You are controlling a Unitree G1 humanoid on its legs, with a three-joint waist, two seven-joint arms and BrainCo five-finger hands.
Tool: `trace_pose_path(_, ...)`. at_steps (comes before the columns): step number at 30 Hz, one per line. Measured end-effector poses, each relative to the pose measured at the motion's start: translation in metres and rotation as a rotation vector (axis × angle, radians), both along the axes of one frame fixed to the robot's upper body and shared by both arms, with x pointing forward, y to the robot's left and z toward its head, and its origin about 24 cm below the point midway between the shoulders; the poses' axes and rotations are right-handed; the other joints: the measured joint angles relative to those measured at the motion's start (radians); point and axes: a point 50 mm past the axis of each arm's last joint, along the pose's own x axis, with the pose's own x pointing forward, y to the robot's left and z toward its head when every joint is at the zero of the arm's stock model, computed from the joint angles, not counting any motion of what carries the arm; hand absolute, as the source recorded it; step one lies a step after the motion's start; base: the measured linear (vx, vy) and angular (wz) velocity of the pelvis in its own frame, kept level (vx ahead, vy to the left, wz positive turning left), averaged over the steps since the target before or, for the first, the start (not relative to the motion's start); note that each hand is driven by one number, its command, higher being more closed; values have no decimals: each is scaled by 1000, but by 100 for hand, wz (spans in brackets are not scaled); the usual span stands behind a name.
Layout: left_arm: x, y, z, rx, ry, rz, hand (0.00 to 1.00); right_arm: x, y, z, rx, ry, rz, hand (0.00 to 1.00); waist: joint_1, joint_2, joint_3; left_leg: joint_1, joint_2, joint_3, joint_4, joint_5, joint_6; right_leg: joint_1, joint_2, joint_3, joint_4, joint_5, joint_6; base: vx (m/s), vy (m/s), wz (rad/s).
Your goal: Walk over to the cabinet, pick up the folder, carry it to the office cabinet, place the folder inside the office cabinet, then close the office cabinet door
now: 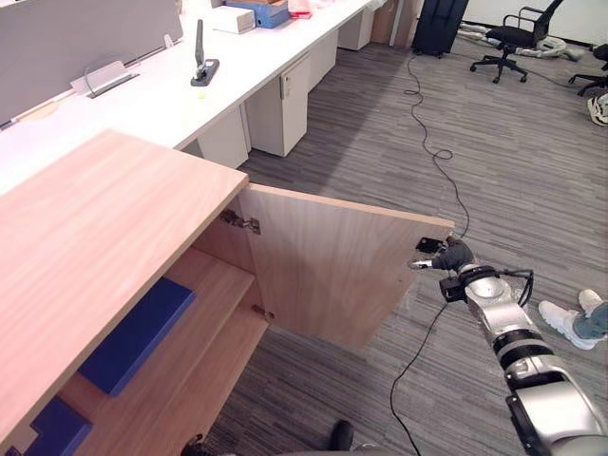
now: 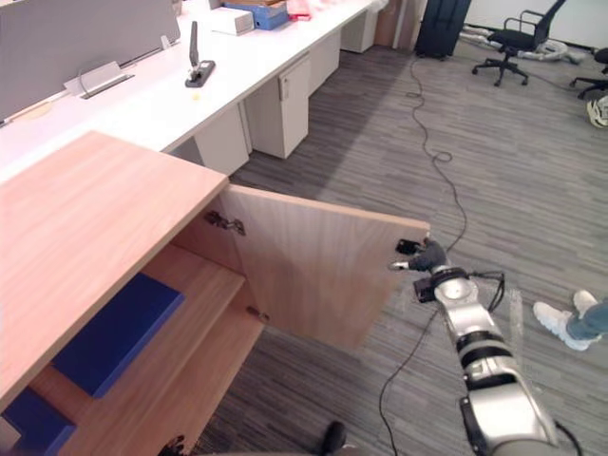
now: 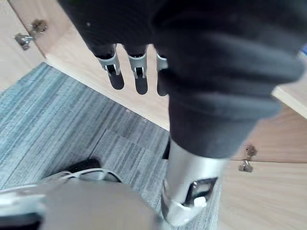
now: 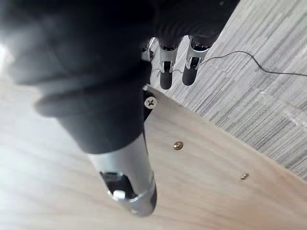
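The wooden office cabinet (image 1: 85, 247) stands at my left with its door (image 1: 332, 266) swung wide open. On the shelf inside lies a blue folder (image 1: 138, 334), flat, and a second blue item (image 1: 57, 427) lies lower down. My right hand (image 1: 451, 256) is at the door's free top corner. In the right wrist view its fingers (image 4: 165, 72) reach straight past the door's edge and the thumb (image 4: 127, 182) lies along the panel. My left hand (image 3: 136, 72) hangs open and holds nothing, low by the cabinet's base.
A long white desk (image 1: 237, 66) with white drawer units (image 1: 280, 109) runs behind the cabinet. Office chairs (image 1: 518, 38) and a black case (image 1: 439, 24) stand at the far right. A person's shoes (image 1: 568, 323) are on the carpet to the right of my arm.
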Motion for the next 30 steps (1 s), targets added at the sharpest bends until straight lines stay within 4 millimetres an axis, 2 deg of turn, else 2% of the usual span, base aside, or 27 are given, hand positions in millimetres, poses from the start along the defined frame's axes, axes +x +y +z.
trace_pose_path(5, 0, 8, 1, 8, -1, 17, 0, -2, 4, 5, -277, 105, 213, 0, -7, -26, 12, -3, 6, -13, -10, 1, 6, -8, 9, 3, -4, 2, -3, -139, -59, -4)
trace_pose_path(10, 2, 9, 2, -1, -6, 30, 0, -14, 35, 15, -418, 108, 476, 0, -32, -31, 12, -22, 18, 14, 4, 0, 6, -34, 24, 29, -4, -1, -4, -63, -62, -18)
trace_pose_path(13, 5, 11, 1, -5, 0, 57, 0, -34, 65, 11, -481, 143, 712, 0, -42, -35, 8, -24, 28, 21, 6, 0, 6, -41, 38, 38, -4, 7, -22, -10, -59, -12)
trace_pose_path(15, 11, 12, 1, -8, -12, 69, 0, -64, 92, -7, -479, 226, 936, 0, -39, -51, -3, -39, 36, 17, 16, 1, 6, -50, 45, 38, 1, 8, -28, -4, -62, 3)
trace_pose_path(16, 11, 12, 1, -9, -12, 72, 0, -71, 99, -11, -463, 239, 981, 0, -39, -55, -5, -40, 39, 17, 19, 1, 6, -50, 46, 38, 1, 8, -28, -2, -58, 2)
trace_pose_path(18, 10, 15, 1, -13, -11, 85, 0, -98, 120, -21, -395, 304, 1164, 0, -38, -61, -16, -44, 41, 14, 23, 1, 6, -50, 47, 37, 2, 8, -29, -16, -33, 4)
trace_pose_path(20, 13, 18, 2, -16, -17, 109, 0, -126, 145, -24, -258, 301, 1310, 0, -21, -63, -24, -52, 37, 2, 28, 0, 6, -50, 39, 28, 2, 10, -32, -38, 4, 16)
trace_pose_path(22, 11, 21, 3, -13, -17, 129, 0, -141, 150, -27, -231, 353, 1415, 0, -8, -64, -24, -57, 31, -13, 35, 0, 9, -48, 31, 21, 2, 12, -34, -38, 39, 21)
trace_pose_path(26, -10, 42, 4, 23, 29, 217, 0, -174, 130, -52, -177, 555, 1437, 0, 1, -95, -31, -65, 20, -29, 40, -2, 21, -46, 15, 10, 1, 17, -31, -34, 61, 11)
trace_pose_path(30, -15, 44, 4, 16, 36, 286, 0, -183, 118, -74, -269, 625, 1410, 0, 11, -97, -32, -74, 5, -41, 44, -2, 37, -46, -3, 1, 2, 27, -23, -67, 50, 7)
